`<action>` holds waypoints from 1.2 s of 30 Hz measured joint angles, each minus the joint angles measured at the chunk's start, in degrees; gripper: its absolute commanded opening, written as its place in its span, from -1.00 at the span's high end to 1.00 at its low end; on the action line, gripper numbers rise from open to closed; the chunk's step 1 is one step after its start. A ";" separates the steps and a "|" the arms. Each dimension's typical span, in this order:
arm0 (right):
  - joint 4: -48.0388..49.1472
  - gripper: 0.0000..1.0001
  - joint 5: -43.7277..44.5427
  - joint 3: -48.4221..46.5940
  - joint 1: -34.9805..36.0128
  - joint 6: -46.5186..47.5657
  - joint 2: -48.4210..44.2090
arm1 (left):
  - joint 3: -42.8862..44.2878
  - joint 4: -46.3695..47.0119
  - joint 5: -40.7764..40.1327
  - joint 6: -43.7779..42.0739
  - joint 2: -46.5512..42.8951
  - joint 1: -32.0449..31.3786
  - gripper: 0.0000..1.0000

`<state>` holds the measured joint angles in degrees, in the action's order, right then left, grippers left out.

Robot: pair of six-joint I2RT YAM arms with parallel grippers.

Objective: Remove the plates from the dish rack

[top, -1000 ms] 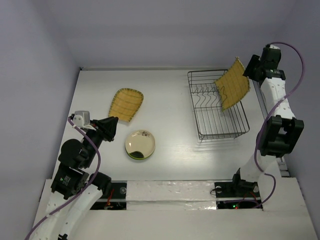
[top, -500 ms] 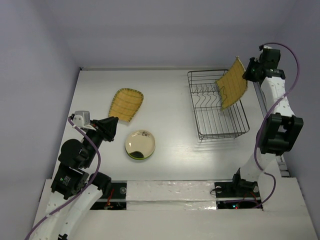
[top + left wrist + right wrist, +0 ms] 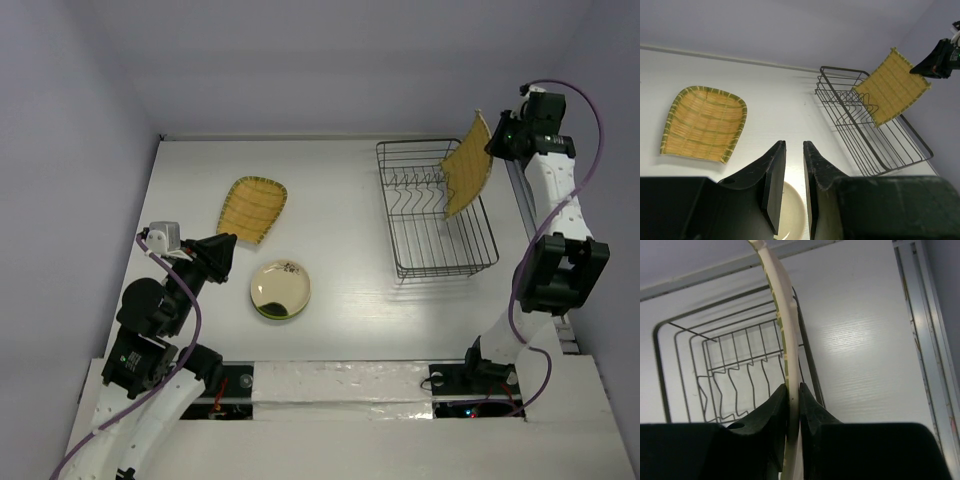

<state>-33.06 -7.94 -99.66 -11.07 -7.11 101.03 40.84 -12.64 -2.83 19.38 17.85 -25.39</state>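
Note:
The larger square woven straw-yellow plate (image 3: pixel 468 166) hangs tilted above the far right of the grey wire dish rack (image 3: pixel 440 262), which has no other plates in it. My right gripper (image 3: pixel 498 141) is shut on the plate's right edge; in the right wrist view the plate's edge (image 3: pixel 782 305) runs up between the fingers (image 3: pixel 777 405). The oval straw plate (image 3: pixel 252 208) lies flat on the table at the left. A cream plate with a dark mark (image 3: pixel 280 286) rests on a lime-green one. My left gripper (image 3: pixel 222 250) hovers left of that stack, its jaws a narrow gap apart and holding nothing.
A metal rail (image 3: pixel 518 205) runs along the table's right edge beside the rack. Lavender walls close in the back and both sides. In the left wrist view the rack (image 3: pixel 880 150) lies ahead to the right and the oval plate (image 3: pixel 702 125) ahead to the left.
My right gripper has moved the square plate slightly up and to the right, turning it more edge-on above the rack. The left arm has not moved.

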 measured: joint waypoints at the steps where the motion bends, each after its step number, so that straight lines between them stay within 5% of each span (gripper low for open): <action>1: -0.55 1.00 -0.17 -0.59 0.02 -0.33 -0.55 | 0.00 0.00 0.00 0.00 0.00 0.00 0.64; 10: -1.84 1.00 -2.08 -11.47 -0.02 -1.86 -6.58 | 0.00 0.00 0.00 0.00 0.00 0.00 0.64; 19: 1.38 1.00 -8.33 -11.98 1.88 -7.78 -15.10 | 0.00 0.00 -0.13 0.00 0.00 0.00 0.64; 28: 25.05 1.00 -12.02 9.07 23.69 -23.80 -21.33 | 0.00 -0.02 -1.95 0.02 -0.09 0.00 0.64; 36: 44.02 1.00 -11.13 12.31 40.46 -40.26 -2.89 | 0.00 -0.04 -3.72 0.02 -0.11 0.39 0.63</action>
<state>10.96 -19.07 -87.35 29.39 -47.37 98.15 40.84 -12.69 -6.55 19.40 17.74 -24.99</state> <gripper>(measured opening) 0.184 0.179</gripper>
